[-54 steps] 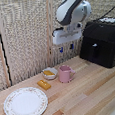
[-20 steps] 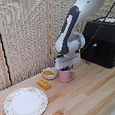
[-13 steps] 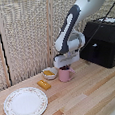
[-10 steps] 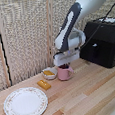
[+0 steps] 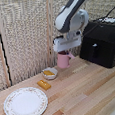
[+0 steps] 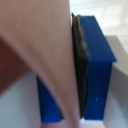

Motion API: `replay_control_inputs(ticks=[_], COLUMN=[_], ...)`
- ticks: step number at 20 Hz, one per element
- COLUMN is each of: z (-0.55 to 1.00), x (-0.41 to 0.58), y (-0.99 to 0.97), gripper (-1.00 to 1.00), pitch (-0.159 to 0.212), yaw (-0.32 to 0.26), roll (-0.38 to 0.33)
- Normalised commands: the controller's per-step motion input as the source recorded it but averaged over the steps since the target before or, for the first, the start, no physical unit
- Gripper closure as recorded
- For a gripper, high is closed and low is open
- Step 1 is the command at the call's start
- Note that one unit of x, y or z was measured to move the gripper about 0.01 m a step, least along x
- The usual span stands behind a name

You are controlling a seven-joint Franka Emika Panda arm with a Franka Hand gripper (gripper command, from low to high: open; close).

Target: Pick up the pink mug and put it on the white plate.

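The pink mug [image 5: 63, 59] hangs under the gripper [image 5: 63, 51], well clear of the wooden tabletop [image 5: 92, 90]. In the wrist view its pink wall [image 6: 47, 60] sits tight against a blue finger [image 6: 92, 70], so the jaws look closed on the rim wall. It is likely ceramic — stiff, glazed, slippery and chippable — so a firm pinch on the rim, away from the side handle, suits it. The white platter [image 5: 26, 103] lies well apart from the jaws, past a small white bowl [image 5: 49, 73] and a yellow block [image 5: 44, 85]; a black appliance [image 5: 102, 41] stands on the other side.
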Motion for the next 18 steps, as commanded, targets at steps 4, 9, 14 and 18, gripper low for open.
replay_control_inputs(ticks=[4,9,14,18], z=[0.58,0.18,0.00,-0.01], x=[0.124,0.158,0.222,0.234], y=[0.89,0.94,0.94,0.95], gripper=[1.00,1.00,1.00,1.00], pitch=[0.028,0.027,0.036,0.043], yaw=[0.000,0.000,0.000,0.000], roll=[-0.019,-0.016,-0.029,-0.029])
